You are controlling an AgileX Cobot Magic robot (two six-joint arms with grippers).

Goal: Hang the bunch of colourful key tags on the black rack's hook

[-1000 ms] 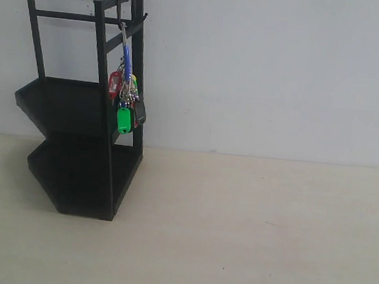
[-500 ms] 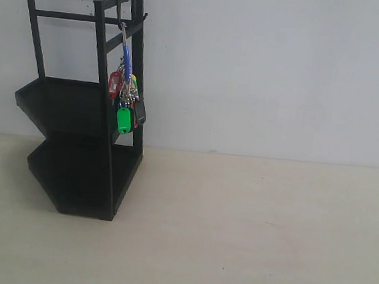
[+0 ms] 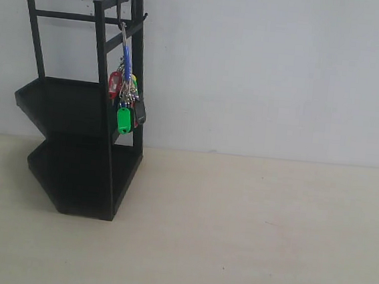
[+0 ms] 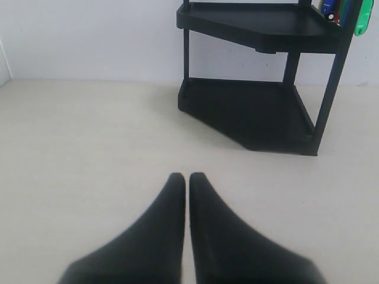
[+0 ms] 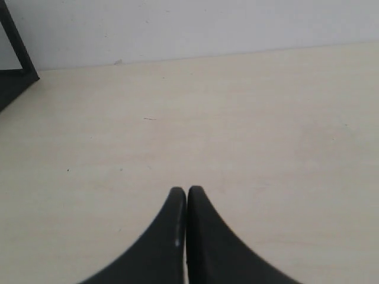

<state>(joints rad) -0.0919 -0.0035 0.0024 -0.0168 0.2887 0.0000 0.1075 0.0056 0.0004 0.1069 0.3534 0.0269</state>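
The colourful key tag bunch (image 3: 126, 101) hangs by its blue loop from the hook (image 3: 122, 24) at the top of the black rack (image 3: 79, 104), on the left of the exterior view. Red, yellow, green and black tags dangle beside the rack's front post. In the left wrist view the rack (image 4: 260, 89) stands ahead, with the tips of the tags (image 4: 358, 18) at the frame's corner. My left gripper (image 4: 187, 177) is shut on nothing, low over the table. My right gripper (image 5: 187, 190) is shut and empty too. Neither arm shows in the exterior view.
A pale wooden table (image 3: 248, 228) runs up to a white wall (image 3: 270, 69). A corner of the rack (image 5: 15, 65) shows at the edge of the right wrist view.
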